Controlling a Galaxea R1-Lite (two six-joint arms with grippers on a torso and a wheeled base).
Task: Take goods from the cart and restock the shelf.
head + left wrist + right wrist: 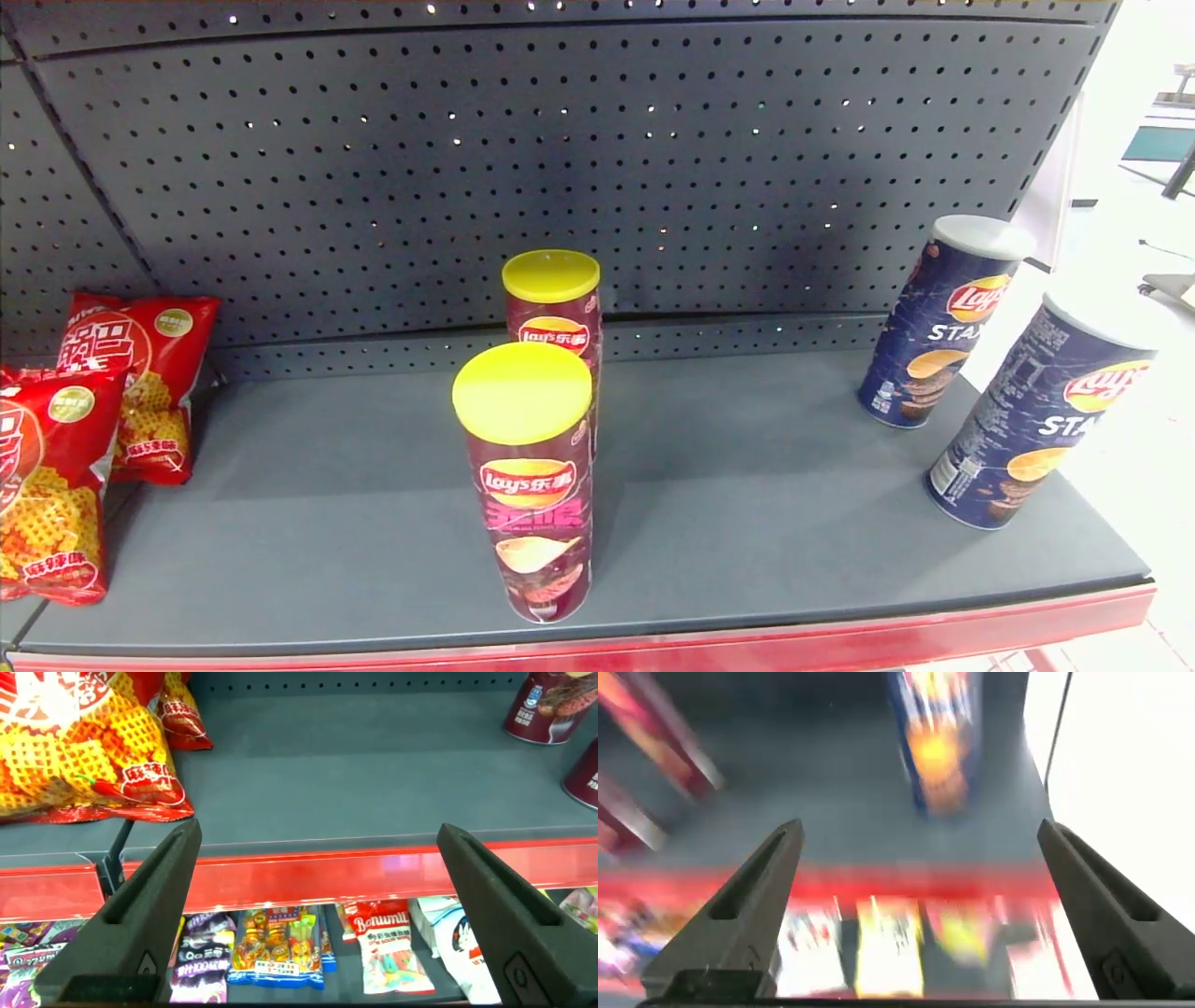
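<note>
Two grippers, both spread wide and holding nothing, face the shelf front. The left gripper (318,849) sits level with the red shelf edge (308,873), with red snack bags (84,756) on the grey board above and candy packets (280,947) on the tier below. The right gripper (920,831) points toward a blurred blue can (934,747). On the shelf (747,485), two maroon yellow-lidded cans (532,476) stand in the middle, one behind the other, and two blue cans (943,322) stand at the right end.
</note>
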